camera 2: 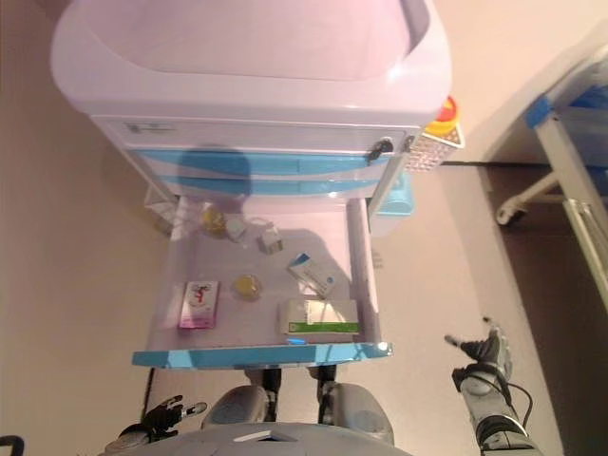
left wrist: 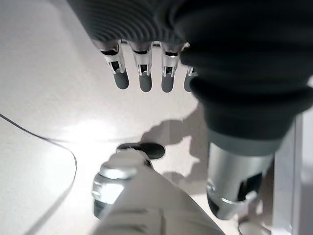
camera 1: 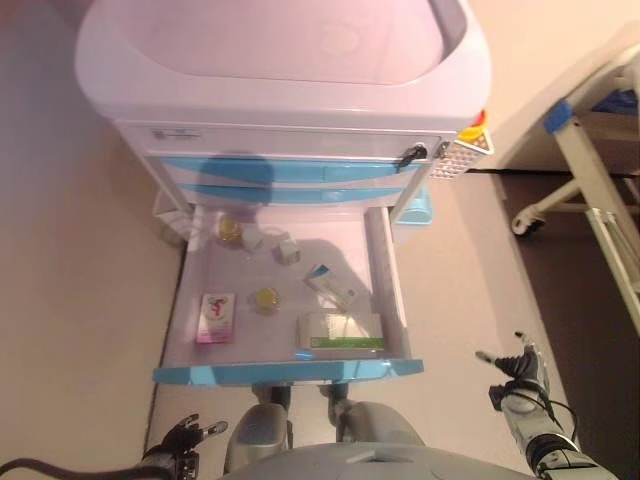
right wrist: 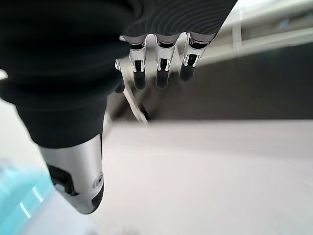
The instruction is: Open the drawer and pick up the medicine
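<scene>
A white medical cart point(camera 1: 280, 60) with blue-fronted drawers stands on the floor point(camera 1: 80, 300), seen from above. Its lowest drawer point(camera 1: 395, 300) is pulled fully out, the blue front panel nearest the viewer, while the two drawers above it are closed. Inside the open drawer lie several medicines: a pink box point(camera 1: 216, 318) near the left front corner; a white-and-green box point(camera 1: 340, 331) at the right front, lying flat against the right wall; a small white-and-blue box point(camera 1: 330, 287) just behind it, lying askew; a round yellow jar point(camera 1: 266, 299) between the pink box and the white-and-blue box; a second yellow jar point(camera 1: 230, 231) at the left rear; and two small pale boxes point(camera 1: 270, 243) beside that jar. None of these items is touched by either hand. The left hand point(camera 1: 185, 438) hangs low at the left, below and outside the drawer front, its fingers point(left wrist: 142, 73) straight and relaxed in the wrist view, holding nothing. The right hand point(camera 1: 520, 378) hangs at the right, well apart from the cart over bare floor, its fingers point(right wrist: 161, 68) likewise extended and spread, empty. A perforated white basket point(camera 1: 462, 152) holding a yellow object is fixed to the right side of the cart, and a light-blue bin point(camera 1: 418, 205) hangs below it. At the far right stands a white bed frame point(camera 1: 590, 160) on castors, partly over a darker floor area.
</scene>
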Robot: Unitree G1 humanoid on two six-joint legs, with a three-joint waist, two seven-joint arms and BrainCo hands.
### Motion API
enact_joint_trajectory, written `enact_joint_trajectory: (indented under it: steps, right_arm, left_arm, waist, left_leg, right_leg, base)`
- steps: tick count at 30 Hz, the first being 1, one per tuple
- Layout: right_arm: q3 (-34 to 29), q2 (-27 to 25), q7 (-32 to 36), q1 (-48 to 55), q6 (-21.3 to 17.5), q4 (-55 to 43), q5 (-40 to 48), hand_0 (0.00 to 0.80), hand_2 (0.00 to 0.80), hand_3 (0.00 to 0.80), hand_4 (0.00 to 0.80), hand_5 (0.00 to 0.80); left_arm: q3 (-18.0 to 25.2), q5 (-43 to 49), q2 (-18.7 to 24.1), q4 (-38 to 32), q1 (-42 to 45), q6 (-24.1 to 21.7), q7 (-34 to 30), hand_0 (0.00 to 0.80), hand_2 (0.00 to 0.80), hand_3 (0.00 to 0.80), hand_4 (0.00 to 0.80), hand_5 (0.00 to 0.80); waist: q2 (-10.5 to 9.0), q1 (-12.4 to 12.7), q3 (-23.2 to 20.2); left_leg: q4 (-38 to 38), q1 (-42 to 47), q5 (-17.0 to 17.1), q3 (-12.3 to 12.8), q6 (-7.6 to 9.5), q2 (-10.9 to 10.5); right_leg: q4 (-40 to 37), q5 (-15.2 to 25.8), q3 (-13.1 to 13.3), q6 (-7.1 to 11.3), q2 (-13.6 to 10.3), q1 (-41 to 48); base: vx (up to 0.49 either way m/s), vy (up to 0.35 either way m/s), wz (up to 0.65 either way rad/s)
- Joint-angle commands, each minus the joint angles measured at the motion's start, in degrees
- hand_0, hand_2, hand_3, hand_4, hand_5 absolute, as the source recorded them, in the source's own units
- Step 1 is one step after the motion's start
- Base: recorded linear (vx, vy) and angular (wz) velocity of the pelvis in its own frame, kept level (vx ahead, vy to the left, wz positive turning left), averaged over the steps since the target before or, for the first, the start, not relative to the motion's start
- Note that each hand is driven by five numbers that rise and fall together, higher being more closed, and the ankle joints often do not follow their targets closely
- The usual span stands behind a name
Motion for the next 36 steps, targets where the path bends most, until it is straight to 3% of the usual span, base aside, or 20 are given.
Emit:
enact_joint_trajectory:
  steps: [1, 5, 7, 13, 20, 27, 36]
  right_arm:
    - [-0.33, -3.43, -6.18, 0.54, -1.06, -15.33, 0.92, 0.0, 0.0, 0.0, 0.0, 0.0]
    - [-0.9, -2.71, -6.6, 2.54, -5.22, -33.3, -6.07, 0.0, 0.0, 0.0, 0.0, 0.0]
    - [-0.42, -2.85, -5.33, 2.77, -7.13, -37.49, -7.62, 0.0, 0.0, 0.0, 0.0, 0.0]
    - [4.99, -8.76, 3.96, 0.02, -14.79, -52.2, -15.71, 0.0, 0.0, 0.0, 0.0, 0.0]
    - [12.57, -14.69, 18.89, -4.89, -21.54, -61.27, -13.63, 0.0, 0.0, 0.0, 0.0, 0.0]
    - [21.75, -16.1, 25.5, -13.7, -20.55, -61.0, -15.0, 0.0, 0.0, 0.0, 0.0, 0.0]
    - [30.97, -14.48, 27.36, -23.18, -14.31, -52.94, -18.23, 0.0, 0.0, 0.0, 0.0, 0.0]
  left_arm:
    - [1.66, -2.68, -0.79, 0.63, 0.87, -0.77, 0.71, 0.0, 0.0, 0.0, 0.0, 0.0]
    - [2.7, -1.19, -2.3, -0.04, 1.6, -0.18, 2.75, 0.0, 0.0, 0.0, 0.0, 0.0]
    - [2.77, 0.39, -2.68, 0.01, 1.79, -0.38, 2.85, 0.0, 0.0, 0.0, 0.0, 0.0]
    - [0.87, 2.01, -4.48, 0.62, 2.64, -0.1, 4.25, 0.0, 0.0, 0.0, 0.0, 0.0]
    - [0.98, 0.5, -4.14, 1.18, 3.22, -0.96, 4.84, 0.0, 0.0, 0.0, 0.0, 0.0]
    - [0.58, -1.08, -2.75, 1.49, 2.26, -1.13, 4.99, 0.0, 0.0, 0.0, 0.0, 0.0]
    - [-0.2, 0.06, -2.16, 1.57, 2.02, -0.62, 3.95, 0.0, 0.0, 0.0, 0.0, 0.0]
  waist:
    - [0.99, -1.25, -1.17]
    - [0.72, -2.69, -1.58]
    - [0.71, -2.91, -1.82]
    - [0.72, -2.14, -2.53]
    - [-0.6, 0.56, -3.66]
    - [-1.26, 3.83, -3.54]
    - [-0.18, 8.23, -3.47]
  left_leg:
    - [0.23, -1.76, -2.8, -2.23, 2.19, -2.65]
    - [0.13, -1.55, -3.23, -1.16, 2.51, -2.6]
    - [0.07, -1.61, -3.29, -0.84, 2.57, -2.58]
    - [-0.14, -2.23, -3.37, -0.44, 2.42, -2.83]
    - [-0.31, -2.66, -3.37, -2.13, 2.1, -3.1]
    - [-0.73, -3.37, -2.6, -5.94, 1.54, -3.46]
    - [-3.2, -3.65, -0.36, -11.51, 0.03, -3.89]
  right_leg:
    - [6.19, -3.31, -0.89, 2.92, -0.52, 0.09]
    - [6.51, -2.76, 0.14, 3.58, -0.67, -0.79]
    - [6.56, -2.78, 0.46, 3.7, -0.71, -0.99]
    - [5.92, -3.29, 0.7, 3.67, -0.84, -1.25]
    - [5.34, -4.18, 0.05, 3.18, -0.58, -0.39]
    - [5.62, -5.88, -2.05, 2.0, -0.33, 0.55]
    - [4.45, -7.53, -6.85, 0.53, -0.75, 2.16]
  base:
    - [-0.04, 0.017, -0.32]
    - [-0.032, 0.025, -0.2]
    - [-0.027, 0.026, -0.15]
    - [-0.031, 0.011, -0.07]
    - [0.007, -0.045, 0.06]
    - [0.005, -0.064, 0.28]
    - [0.02, -0.035, 0.49]
